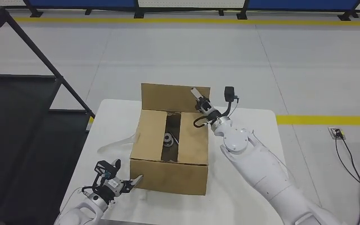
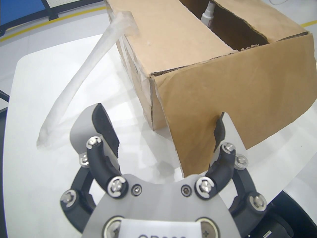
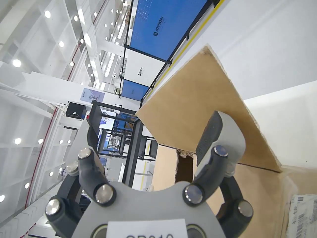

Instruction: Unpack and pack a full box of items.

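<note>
Sitting on desk (image 1: 112, 121): cardboard box (image 1: 169, 160), top slot open, spray bottle (image 2: 207, 15) inside.
Left pincer (image 2: 159, 117): apart, straddling hanging front flap (image 2: 235, 95).
Right pincer (image 3: 152, 127): apart, at upright far flap (image 3: 198, 100), nearer slot.

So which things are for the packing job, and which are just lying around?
For the job: the cardboard box; the white bottle inside it; a round dark item, also inside.
Just lying about: the peeled tape strip, running from the box's edge down to the table.

Pale floor (image 1: 169, 50) with yellow lines (image 1: 315, 119), blue partition panels (image 3: 168, 23), bright ceiling lights (image 3: 47, 14).
</note>
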